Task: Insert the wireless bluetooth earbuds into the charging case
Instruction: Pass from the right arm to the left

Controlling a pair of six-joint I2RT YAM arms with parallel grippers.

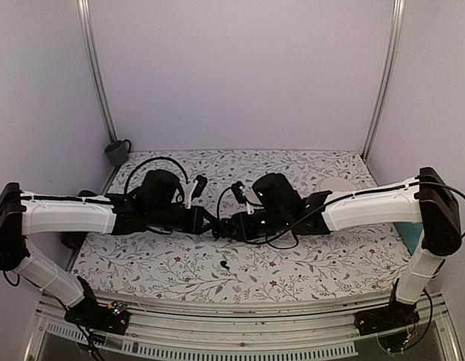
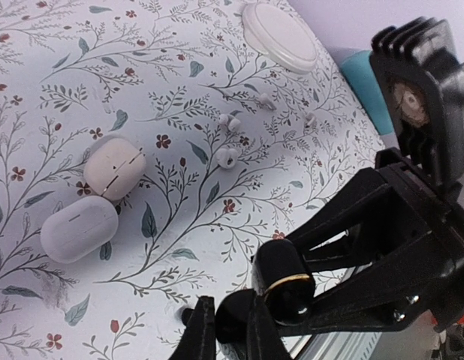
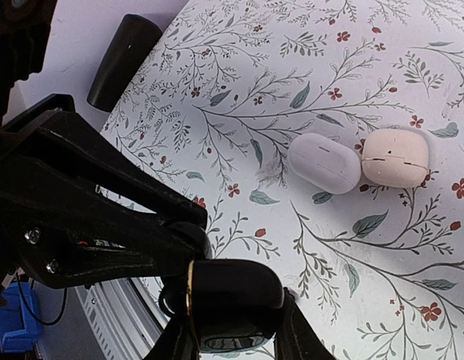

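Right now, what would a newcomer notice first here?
The two hands meet at mid-table: the right hand clamps a glossy black round charging case with a gold ring, the left hand, shut, right beside it. A cream oval pebble-shaped case and a white oval pebble-shaped case lie side by side on the floral tablecloth; a tiny black earbud lies alone nearer the arm bases.

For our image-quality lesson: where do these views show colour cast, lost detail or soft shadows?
Top external: dim, purple-tinted, even light. Left wrist: the white oval case is sharp, with a soft shadow. Right wrist: the black charging case at the bottom edge is almost featureless black.
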